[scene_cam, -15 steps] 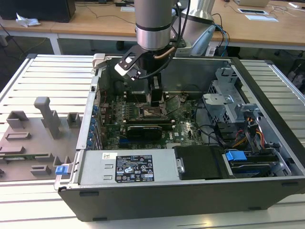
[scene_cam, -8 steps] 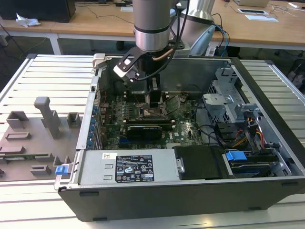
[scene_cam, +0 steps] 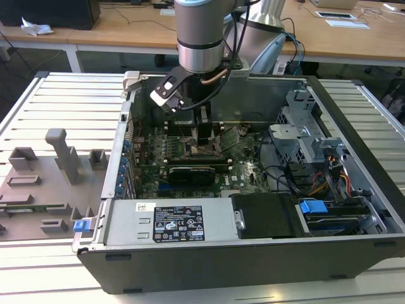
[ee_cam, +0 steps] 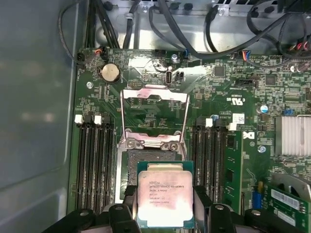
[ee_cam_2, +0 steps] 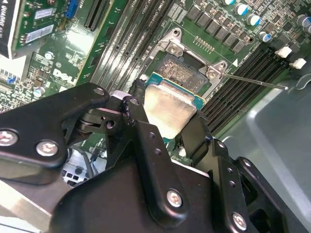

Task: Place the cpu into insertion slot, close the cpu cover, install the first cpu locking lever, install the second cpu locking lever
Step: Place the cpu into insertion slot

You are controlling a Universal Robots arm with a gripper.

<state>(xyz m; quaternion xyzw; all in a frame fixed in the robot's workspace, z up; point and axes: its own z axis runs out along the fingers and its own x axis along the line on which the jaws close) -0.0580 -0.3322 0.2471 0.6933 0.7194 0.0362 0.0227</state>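
The black two-finger gripper [ee_cam: 165, 206] is closed on the cpu [ee_cam: 165, 196], a small flat square chip with a dull silver-grey metal top on a green base, with one finger on each side edge. It hangs over the near edge of the insertion slot [ee_cam_2: 181, 68], a square socket with a dark grainy centre and a bright metal rim, and I judge it is not yet seated. The cpu cover [ee_cam: 146, 94], a thin silver frame with a large square opening, stands tilted up on the side of the slot away from the gripper. To do this step well, I think the chip must go down flat and square to the rim, with no force, because the contacts look fine and delicate. Long narrow black memory slots [ee_cam: 95, 165] lie on both sides, on the green board [ee_cam: 233, 87].
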